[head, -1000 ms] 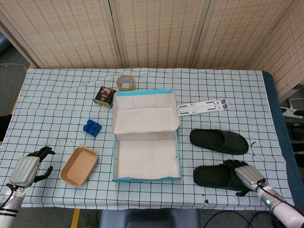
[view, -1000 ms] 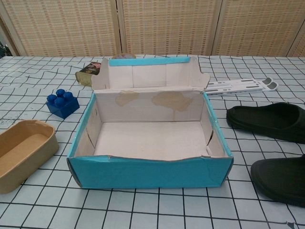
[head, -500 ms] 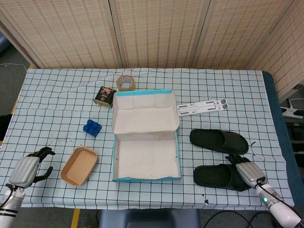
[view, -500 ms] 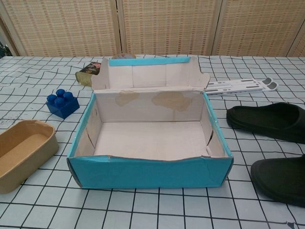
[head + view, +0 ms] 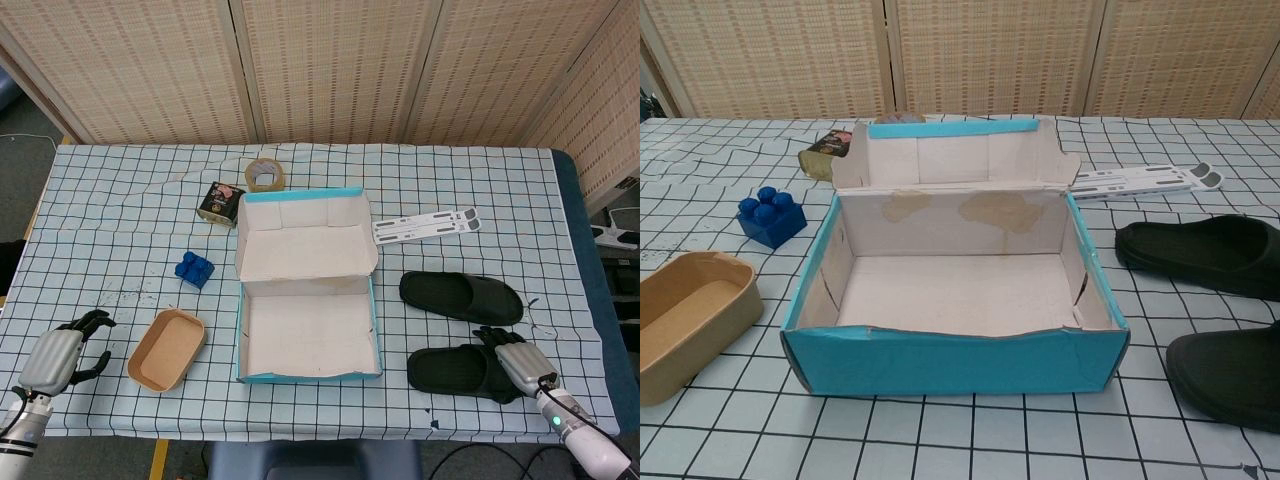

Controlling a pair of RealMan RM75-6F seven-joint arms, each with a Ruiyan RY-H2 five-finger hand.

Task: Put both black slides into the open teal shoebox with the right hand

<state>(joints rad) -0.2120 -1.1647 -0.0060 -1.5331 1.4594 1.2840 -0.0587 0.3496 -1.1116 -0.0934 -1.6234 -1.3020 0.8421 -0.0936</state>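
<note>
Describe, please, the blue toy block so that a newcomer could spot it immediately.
Start at the open teal shoebox mid-table and look left of its raised lid. The blue toy block lies there, between the dark tin and the tan oval tray. It alone is bright blue with round studs.

woven folding screens point(image 5: 330, 70) behind a checked-cloth table point(image 5: 120, 230).
</note>
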